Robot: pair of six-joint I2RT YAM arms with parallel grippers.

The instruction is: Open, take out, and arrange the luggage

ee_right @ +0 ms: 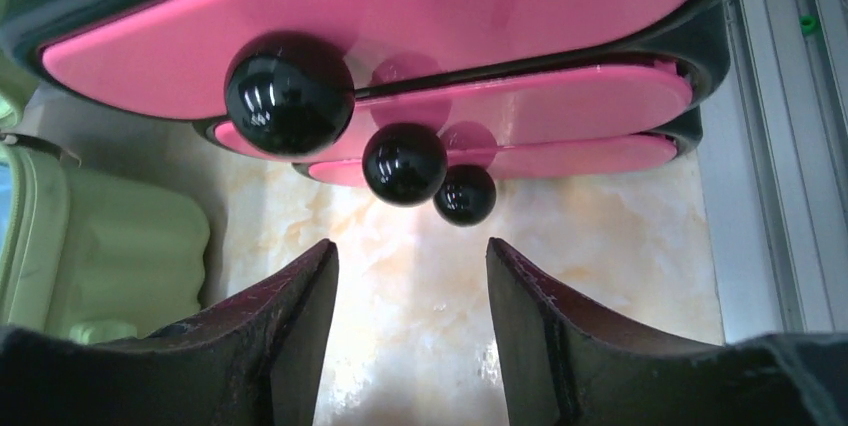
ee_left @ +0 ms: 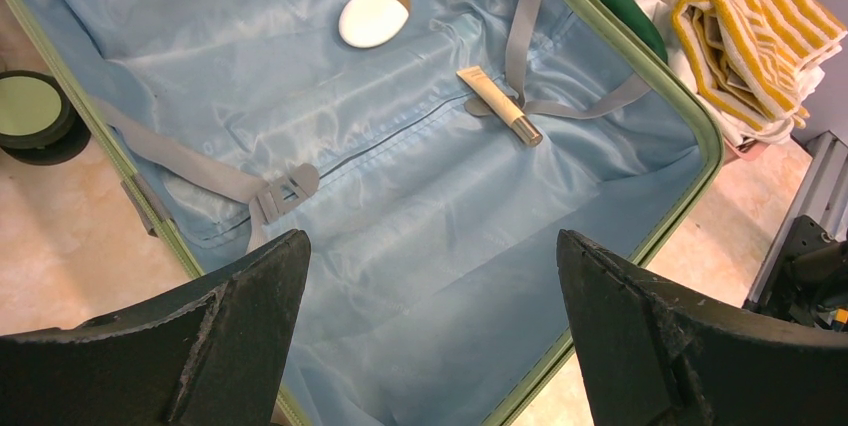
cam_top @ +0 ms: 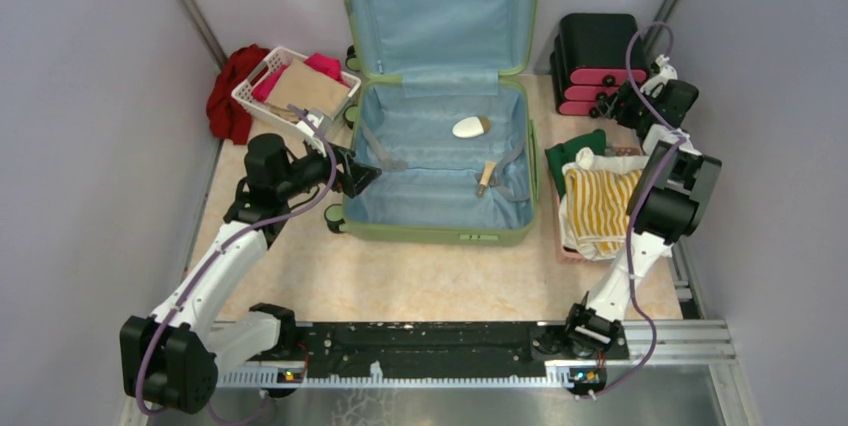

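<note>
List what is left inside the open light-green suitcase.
Inside the light-green hard-shell suitcase, on its blue lining, lie a white oval object with a brown end, a slim cream tube and loose grey straps. Whatever is in the lid's zipped pocket is hidden.

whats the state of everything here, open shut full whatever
luggage, open, lid upright
luggage straps, unbuckled, lying loose
drawer box, all three drawers shut
basket, filled with clothes
left claw, open, empty
right claw, open, empty
</note>
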